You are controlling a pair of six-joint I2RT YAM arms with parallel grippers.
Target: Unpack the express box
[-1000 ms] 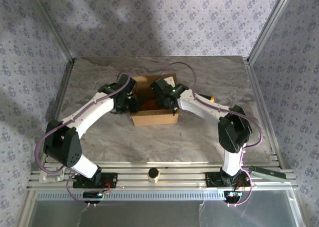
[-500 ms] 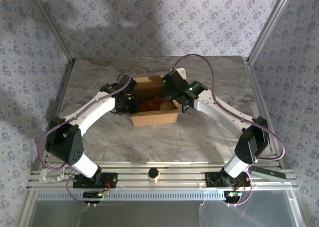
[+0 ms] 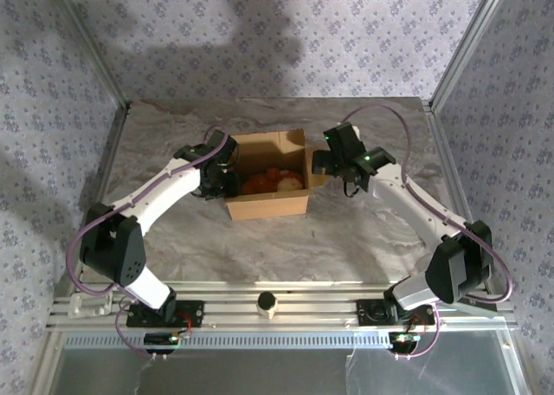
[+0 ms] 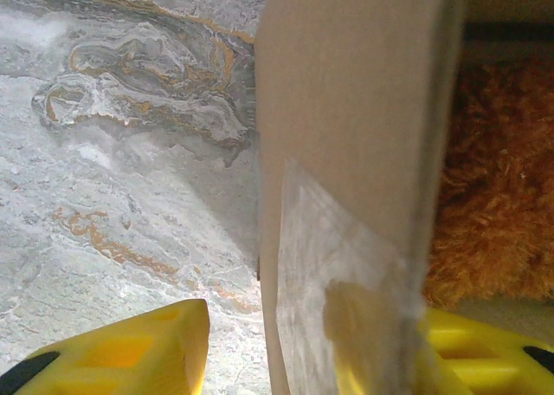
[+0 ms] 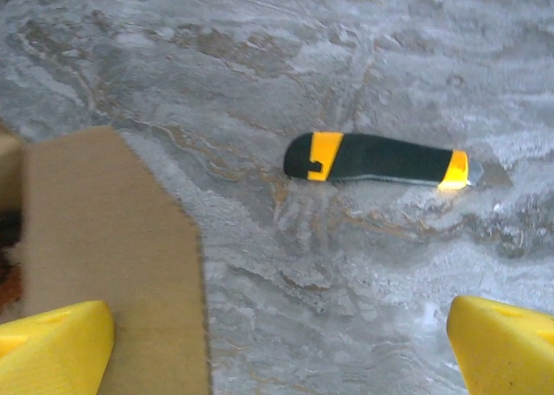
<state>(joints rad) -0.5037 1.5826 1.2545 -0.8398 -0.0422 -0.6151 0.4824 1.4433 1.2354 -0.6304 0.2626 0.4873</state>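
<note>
**Top external view: express box sitting open on the table**

Seen from above, the express box is sitting near the middle of the marbled table. Its flaps are standing open and an orange-brown plush toy is lying inside. The left hand is reaching in at the box's left wall. The right hand is hovering just beside the box's right flap, outside the opening.

In the left wrist view, the cardboard wall, with a strip of clear tape on it, is rising between the two yellow fingers. The wall is lying close against the finger on the plush side. A sliver of table is showing between the wall and the other finger, so the left hand is not pinching the wall.

In the right wrist view, the right hand is hanging released, its fingers spread wide with nothing held between them. The cardboard flap is jutting in at the lower left, beside one fingertip. A black and yellow utility knife is lying flat on the table, apart from the flap.
</note>
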